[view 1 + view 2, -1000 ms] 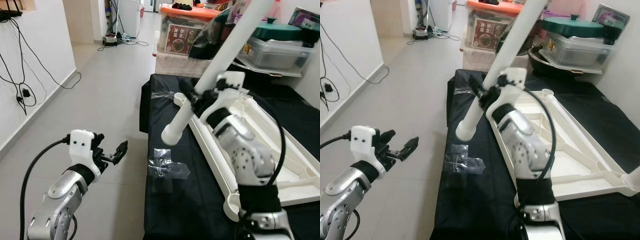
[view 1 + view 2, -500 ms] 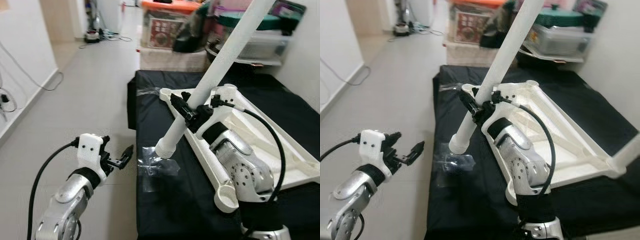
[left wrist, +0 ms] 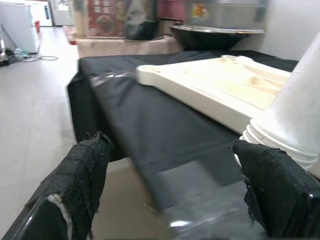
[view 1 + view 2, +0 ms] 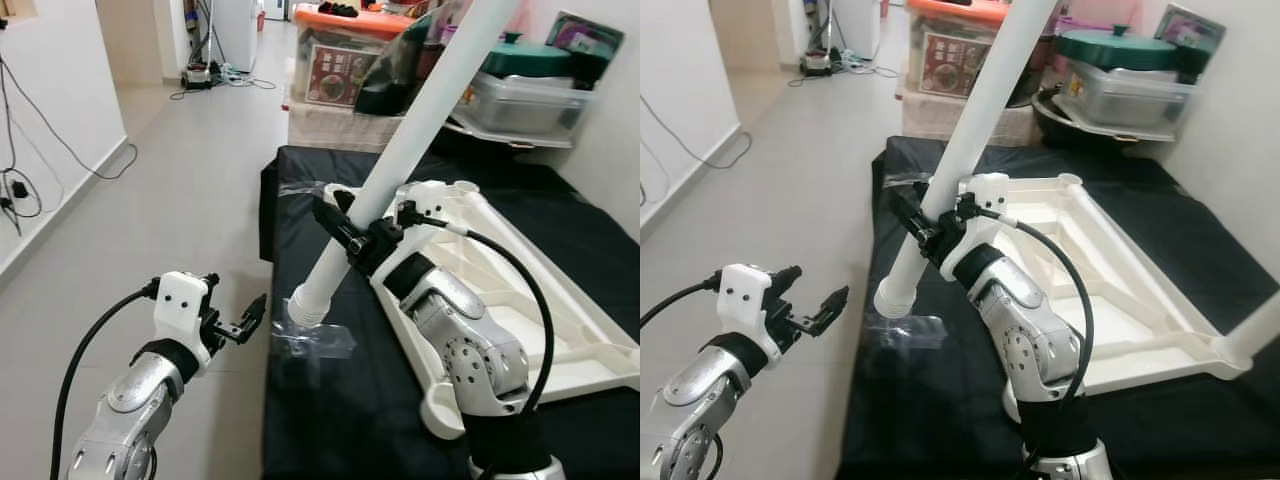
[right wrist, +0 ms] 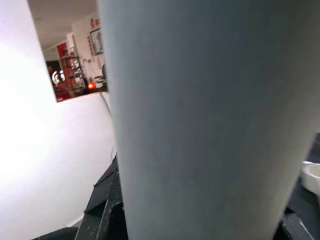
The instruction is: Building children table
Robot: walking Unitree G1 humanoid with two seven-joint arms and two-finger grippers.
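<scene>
Lying upside down on the black-covered bench, the white tabletop showed its ribbed underside and round corner sockets, which I judged was so the legs could be pushed in from above. I held one long white table leg slanted, its top rising away to the far right and its ridged lower end hanging just off the tabletop's left edge, near a crumpled clear plastic bag on the cloth. My right gripper was clamped around the leg a little above that end, the tube pressed between my fingers. My left gripper hovered out over the floor to the left of the bench, fingers spread wide and holding nothing, the leg's end close beside one fingertip in its wrist view, ready, I guessed, to steady it.
</scene>
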